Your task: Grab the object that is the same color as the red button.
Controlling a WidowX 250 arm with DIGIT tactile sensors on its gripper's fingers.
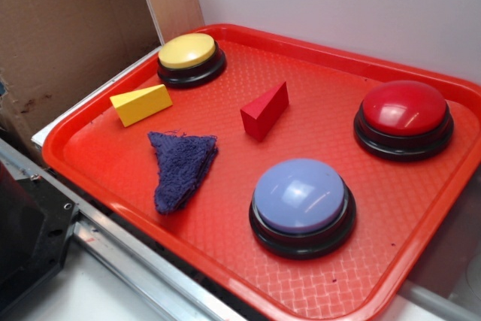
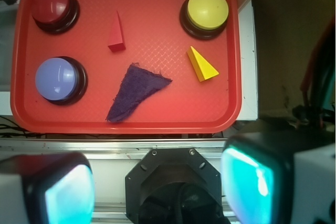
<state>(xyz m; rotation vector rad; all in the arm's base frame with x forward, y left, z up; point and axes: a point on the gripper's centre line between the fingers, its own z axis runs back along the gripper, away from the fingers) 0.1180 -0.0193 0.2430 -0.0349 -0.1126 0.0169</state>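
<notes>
Near the middle of the red tray [image 1: 451,186] lies the red block [image 1: 264,110], lying on its side, well apart from the red button [image 1: 404,116] whose color it shares. The blue cloth [image 1: 180,165] and yellow block [image 1: 141,104] sit to its left, leaving open room around it. High above and back from the tray, the claw [image 2: 157,182] hangs released, holding nothing, likely to survey everything before choosing.
</notes>
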